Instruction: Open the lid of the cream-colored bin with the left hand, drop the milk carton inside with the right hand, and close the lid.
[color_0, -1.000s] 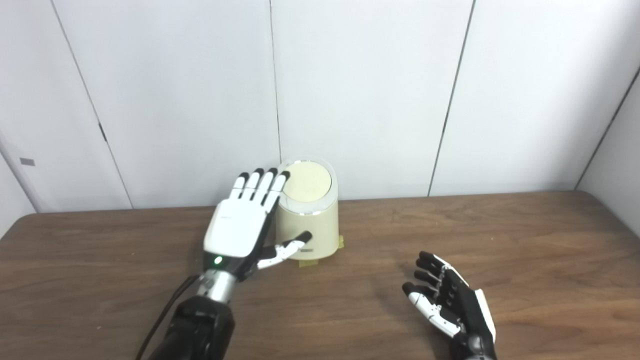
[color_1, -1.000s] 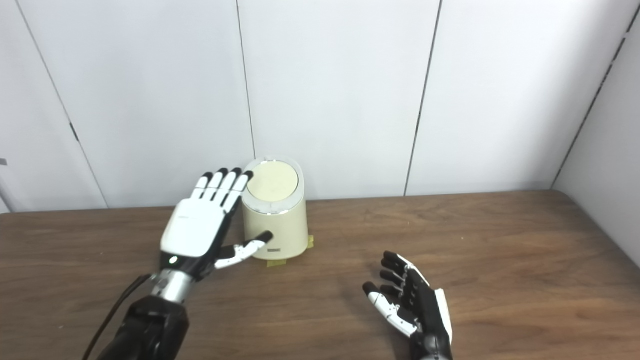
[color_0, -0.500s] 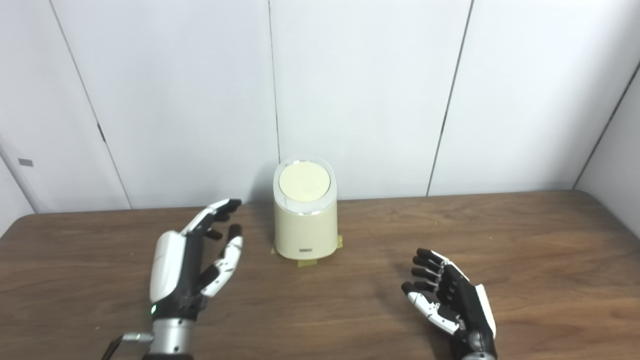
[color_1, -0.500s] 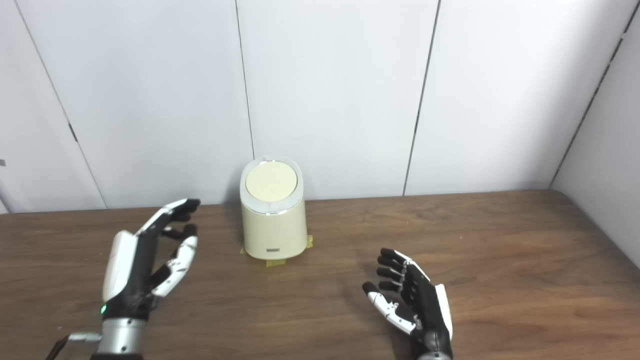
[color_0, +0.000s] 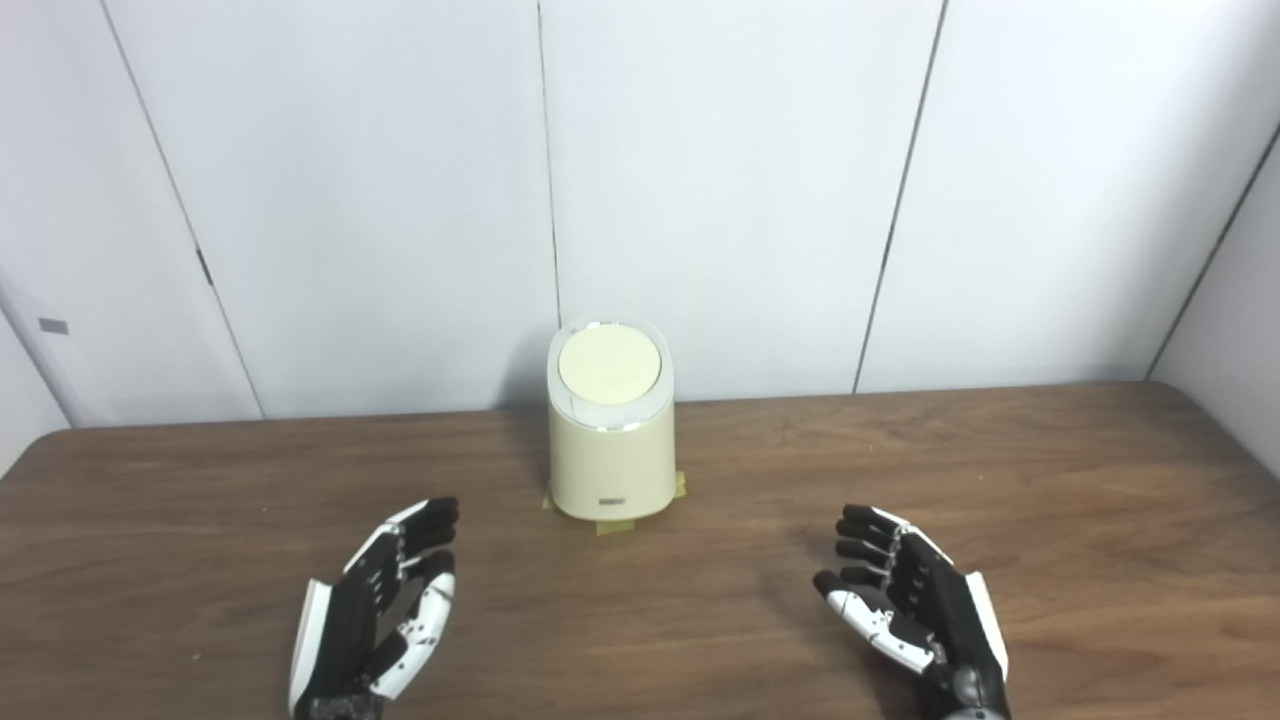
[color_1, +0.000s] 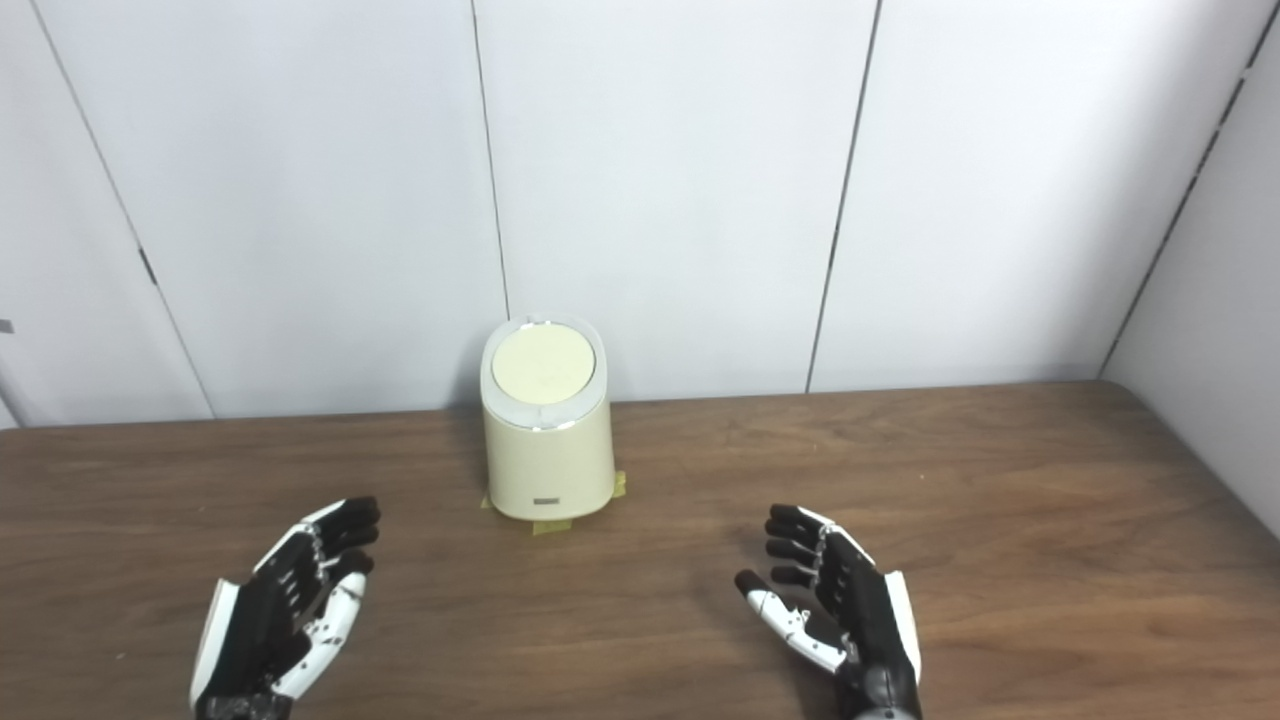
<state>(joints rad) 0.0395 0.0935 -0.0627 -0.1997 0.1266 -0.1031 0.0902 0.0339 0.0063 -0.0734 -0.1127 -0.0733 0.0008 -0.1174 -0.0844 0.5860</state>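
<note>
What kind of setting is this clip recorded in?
Likely a lab test bench, not a home: a bare wooden table, plain white wall panels, and one cream-colored bin taped down at its base.

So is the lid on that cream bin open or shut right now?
Shut. The lid lies flat in the rim of the cream bin, with no gap showing.

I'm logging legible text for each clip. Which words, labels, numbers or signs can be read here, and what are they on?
No text can be read in either view.
Small dark label low on the front of the bin: too small and blurred to read.
Small grey tag on the wall at far left: blank or too blurred to tell.
Lid, table, left hand, right hand: no markings visible.
</note>
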